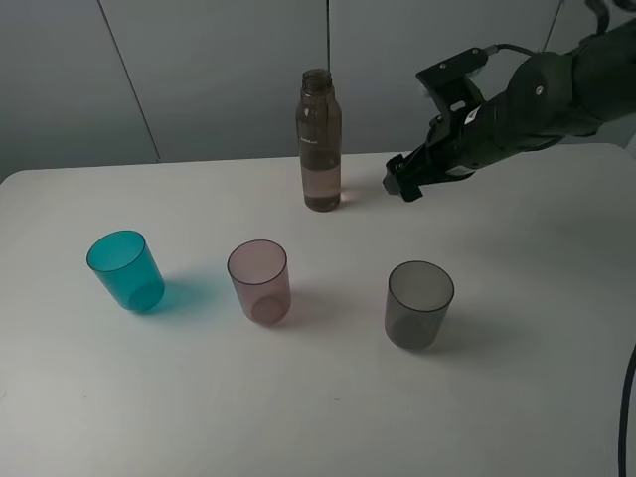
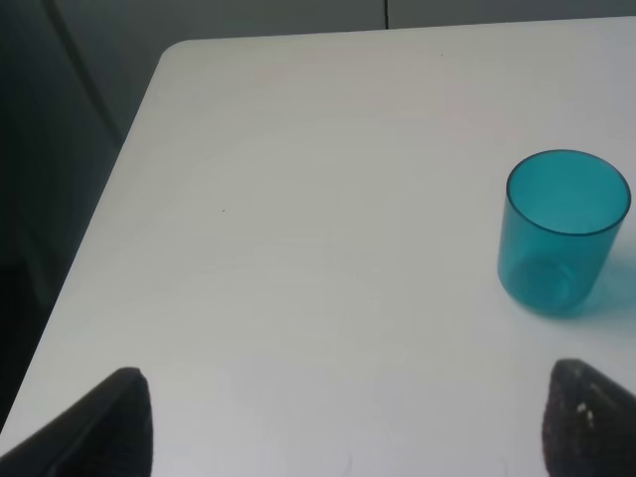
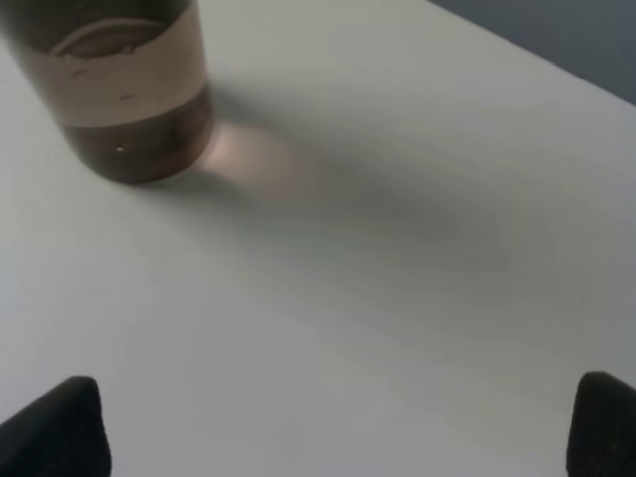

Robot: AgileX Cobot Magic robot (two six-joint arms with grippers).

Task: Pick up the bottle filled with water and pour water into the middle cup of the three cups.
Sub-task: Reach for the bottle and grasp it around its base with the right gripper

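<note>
The smoky-brown bottle (image 1: pixel 319 141) stands upright and uncapped at the back of the white table (image 1: pixel 298 397); its base shows in the right wrist view (image 3: pixel 124 89). In front stand the three cups: teal (image 1: pixel 125 270), pinkish-mauve in the middle (image 1: pixel 259 281), smoky grey (image 1: pixel 418 303). My right gripper (image 1: pixel 402 179) hovers a little to the right of the bottle, apart from it, jaws open and empty; its fingertips (image 3: pixel 60 427) show wide apart. My left gripper (image 2: pixel 348 427) is out of the exterior view; its fingertips (image 2: pixel 114 422) are wide apart, open, with the teal cup (image 2: pixel 561 231) ahead.
The table's left edge and rounded corner (image 2: pixel 169 60) lie near the left gripper. A grey panelled wall (image 1: pixel 199 70) stands behind the table. The right arm (image 1: pixel 556 94) reaches in from the upper right.
</note>
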